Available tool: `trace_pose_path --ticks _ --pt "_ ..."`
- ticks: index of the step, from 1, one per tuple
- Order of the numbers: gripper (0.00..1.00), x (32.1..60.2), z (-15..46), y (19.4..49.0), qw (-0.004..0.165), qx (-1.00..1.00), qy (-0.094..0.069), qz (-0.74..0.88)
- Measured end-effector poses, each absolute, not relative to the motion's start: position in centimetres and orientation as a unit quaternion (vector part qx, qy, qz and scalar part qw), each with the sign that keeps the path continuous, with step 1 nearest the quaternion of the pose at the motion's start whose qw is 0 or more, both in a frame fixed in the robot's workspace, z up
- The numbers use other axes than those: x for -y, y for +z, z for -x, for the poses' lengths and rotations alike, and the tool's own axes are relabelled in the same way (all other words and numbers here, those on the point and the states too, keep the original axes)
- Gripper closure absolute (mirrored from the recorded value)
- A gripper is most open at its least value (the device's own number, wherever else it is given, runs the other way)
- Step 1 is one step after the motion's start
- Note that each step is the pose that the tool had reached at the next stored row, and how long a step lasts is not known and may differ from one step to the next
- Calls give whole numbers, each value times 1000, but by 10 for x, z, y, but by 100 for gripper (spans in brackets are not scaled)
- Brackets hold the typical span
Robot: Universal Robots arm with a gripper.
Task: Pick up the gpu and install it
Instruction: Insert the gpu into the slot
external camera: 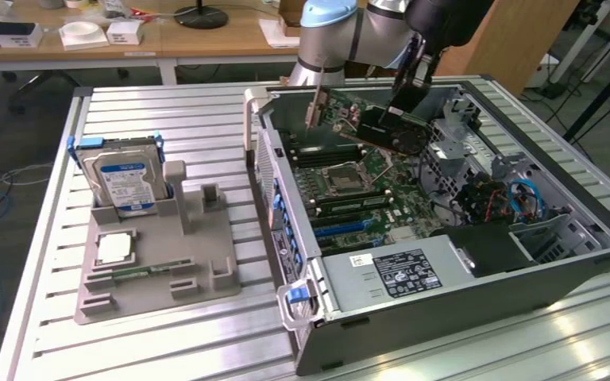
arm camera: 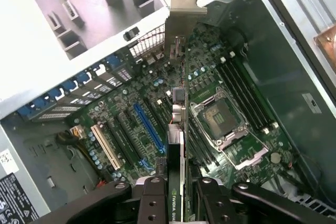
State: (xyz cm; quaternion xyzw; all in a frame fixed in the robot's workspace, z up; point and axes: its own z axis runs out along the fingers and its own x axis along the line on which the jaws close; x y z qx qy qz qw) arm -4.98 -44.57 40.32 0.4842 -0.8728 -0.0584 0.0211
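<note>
We see the gpu (external camera: 374,123), a thin dark circuit card with a black cooler block and a silver metal end bracket. It is held on edge in the air above the green motherboard (external camera: 384,198) of the open dark-grey tower case (external camera: 570,262). Its long axis runs across the case, slanting in the exterior view. The bracket end is toward the exterior view's left and points at the case's slotted rear wall. The black two-fingered gripper (external camera: 395,117) is clamped on the card's cooler end, with its fingers (arm camera: 152,203) narrowly spaced and pressing on opposite faces.
</note>
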Motion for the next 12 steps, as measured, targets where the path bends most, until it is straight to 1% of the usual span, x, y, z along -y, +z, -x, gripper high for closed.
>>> trace_pose_path --ticks 12 --pt "74 446 50 402 26 830 -57 -555"
